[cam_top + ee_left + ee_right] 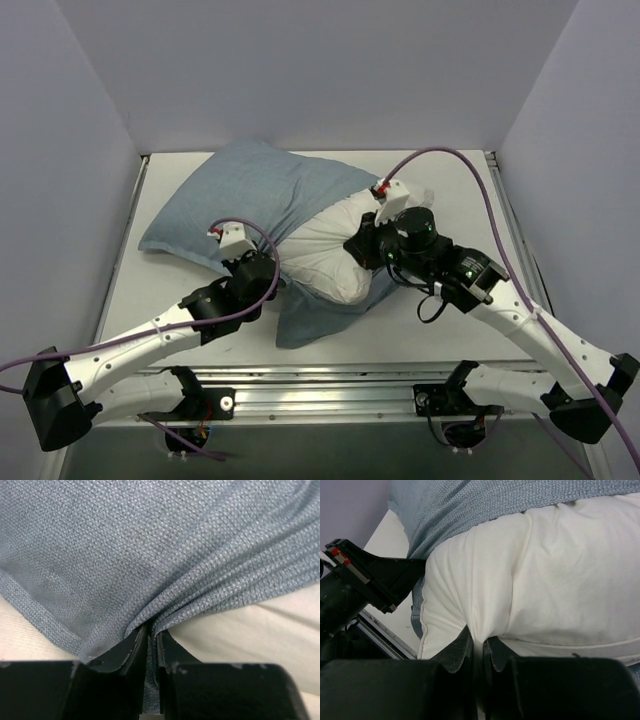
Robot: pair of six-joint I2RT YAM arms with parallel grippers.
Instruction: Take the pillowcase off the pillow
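The light denim-blue pillowcase (265, 195) lies across the middle of the table, still covering the far left part of the pillow. The white pillow (325, 250) bulges out of its open end toward the right. My left gripper (272, 268) is at the near edge of the case, and the left wrist view shows it (151, 632) shut on a bunched fold of the pillowcase (150, 555). From the right, my right gripper (362, 245) meets the bare pillow. In the right wrist view it (479, 644) is shut on a pinch of the white pillow (545, 580), with the pillowcase (470, 505) behind it.
Grey walls enclose the white table (450, 190) on the left, back and right. An aluminium rail (320, 395) runs along the near edge between the arm bases. Purple cables (470, 170) loop above both arms. The left arm's wrist (367, 580) sits close beside the pillow.
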